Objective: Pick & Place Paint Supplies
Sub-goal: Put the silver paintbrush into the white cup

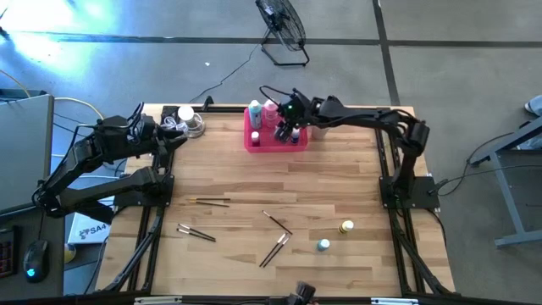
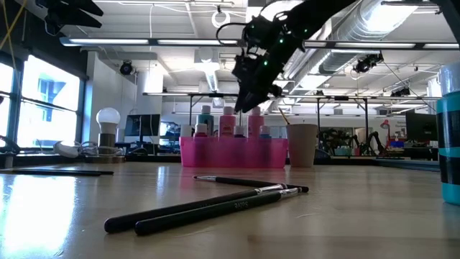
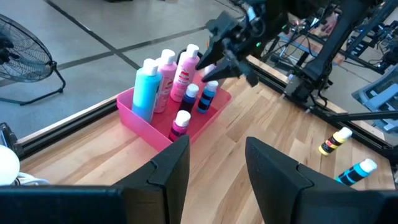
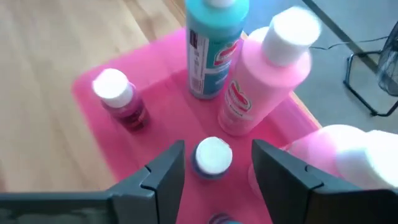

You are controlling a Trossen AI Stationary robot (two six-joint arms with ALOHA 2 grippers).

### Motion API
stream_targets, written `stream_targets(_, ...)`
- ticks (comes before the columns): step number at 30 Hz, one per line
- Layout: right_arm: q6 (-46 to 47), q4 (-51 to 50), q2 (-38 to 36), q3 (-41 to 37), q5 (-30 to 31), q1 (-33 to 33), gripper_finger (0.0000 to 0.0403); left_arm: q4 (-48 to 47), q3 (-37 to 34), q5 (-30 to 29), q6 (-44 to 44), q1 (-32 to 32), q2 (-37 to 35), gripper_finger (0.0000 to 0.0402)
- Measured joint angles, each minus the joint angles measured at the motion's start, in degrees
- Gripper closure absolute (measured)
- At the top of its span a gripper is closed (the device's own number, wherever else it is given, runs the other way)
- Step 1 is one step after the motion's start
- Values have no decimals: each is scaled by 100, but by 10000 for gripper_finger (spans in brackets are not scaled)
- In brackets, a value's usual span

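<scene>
My right gripper (image 4: pixel 214 165) hangs open over the blue bottle (image 4: pixel 212 157) standing in the far tray (image 4: pixel 93 93), so I should lift straight up, clear of the neighbouring caps.

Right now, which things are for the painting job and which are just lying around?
Job: tall bottles, tiny bottles in the tray, yellow bottle, teal bottle, brushes, cup, right gripper.
Lying around: fan, bulb, mouse.

Right gripper (image 1: pixel 288 129) is hanging at the worktop's far edge, dark fingers spread apart. Left gripper (image 3: pixel 214 165) is waiting at the far-left corner, fingers parted.
</scene>
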Motion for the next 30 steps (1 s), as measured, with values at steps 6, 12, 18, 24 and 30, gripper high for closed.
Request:
stream_targets(6,309,-51,-617,2,-509,161,225,1,0,0,2,-1,0,249)
stream_targets(12,430,94,-1245,2,-1027,510,225,4,0,-3,11,2,0,249)
stream_targets(18,434,457,-1817,2,-1165,993,225,6,0,-3,11,0,0,249)
stream_targets(24,404,1063,-2224,4,-1141,1393,226,7,0,-8,13,-1,0,249)
stream_targets(30,402,1422,-2342,4,-1137,1552,227,7,0,-47,13,0,0,249)
